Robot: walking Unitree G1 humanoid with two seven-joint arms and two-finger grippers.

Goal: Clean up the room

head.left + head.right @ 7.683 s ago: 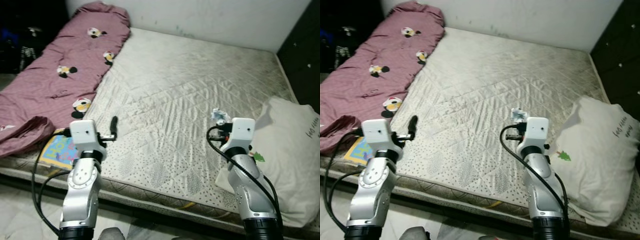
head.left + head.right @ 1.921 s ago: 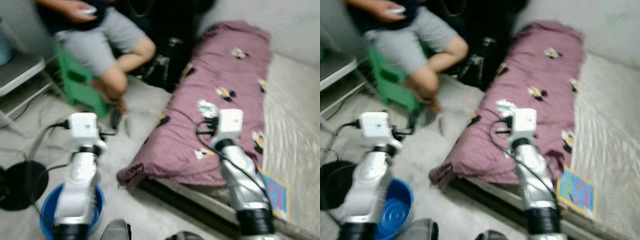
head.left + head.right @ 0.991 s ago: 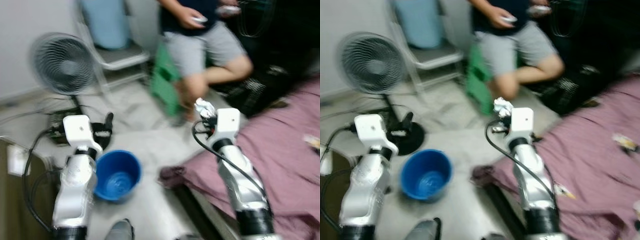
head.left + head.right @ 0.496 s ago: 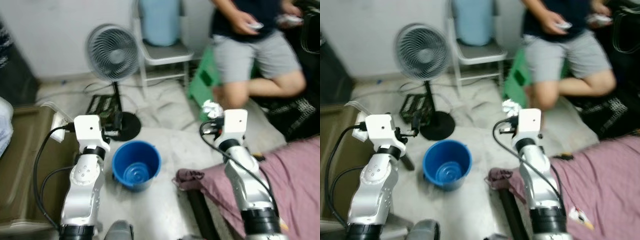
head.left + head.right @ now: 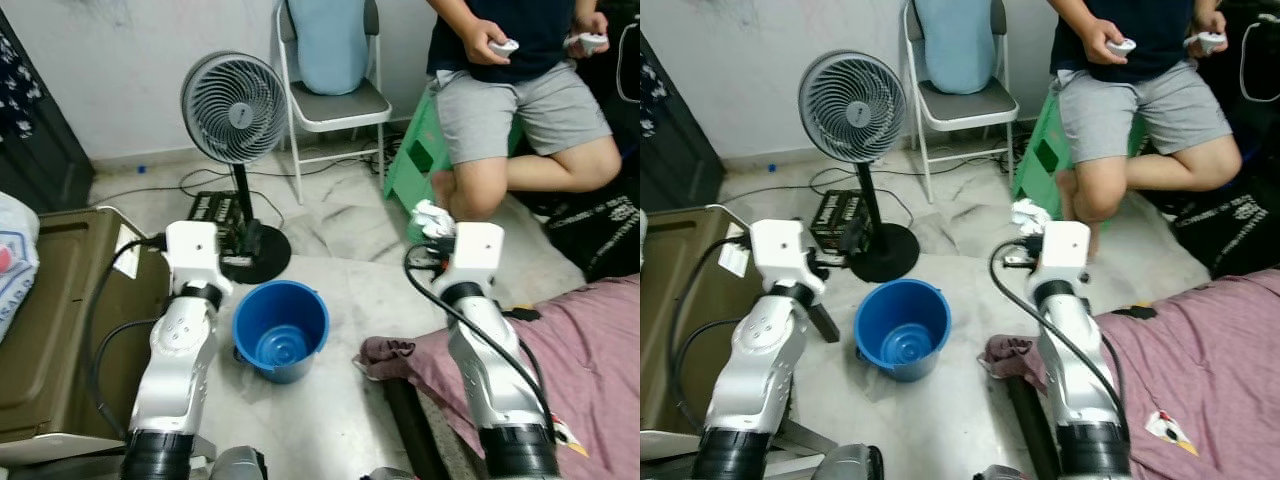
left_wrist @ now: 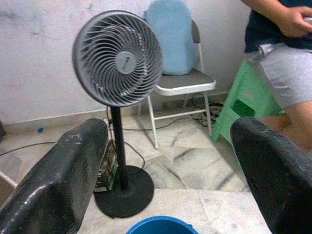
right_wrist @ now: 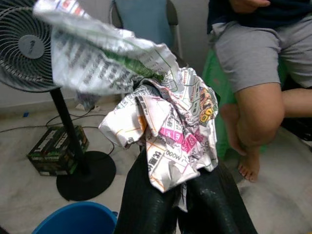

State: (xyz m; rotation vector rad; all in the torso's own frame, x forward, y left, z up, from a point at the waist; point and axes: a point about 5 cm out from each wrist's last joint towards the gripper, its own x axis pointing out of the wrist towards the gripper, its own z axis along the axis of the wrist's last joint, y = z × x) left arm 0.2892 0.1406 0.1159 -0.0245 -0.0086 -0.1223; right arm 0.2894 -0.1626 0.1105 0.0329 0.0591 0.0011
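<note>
A crumpled printed paper wrapper (image 7: 161,122) is pinched in my shut right gripper (image 5: 437,228), held up at chest height over the floor, to the right of and above a blue bucket (image 5: 281,325). The bucket stands upright on the marble floor between my two arms, and nothing can be seen inside it. My left gripper (image 5: 245,240) is open and holds nothing, just left of and above the bucket. In the left wrist view its two black fingers (image 6: 53,180) stand wide apart, with the bucket's rim (image 6: 158,225) below them.
A standing fan (image 5: 235,95) and a folding chair (image 5: 330,105) with a blue cushion stand behind the bucket. A person (image 5: 520,90) sits on a green stool (image 5: 415,165) at the back right. A brown trunk (image 5: 50,320) lies left. The purple blanket (image 5: 570,340) lies at the right.
The whole view has swung from the bed to the floor, then settled and sharpened with the bucket between my arms. The right gripper still holds the wrapper; the left stays open.
</note>
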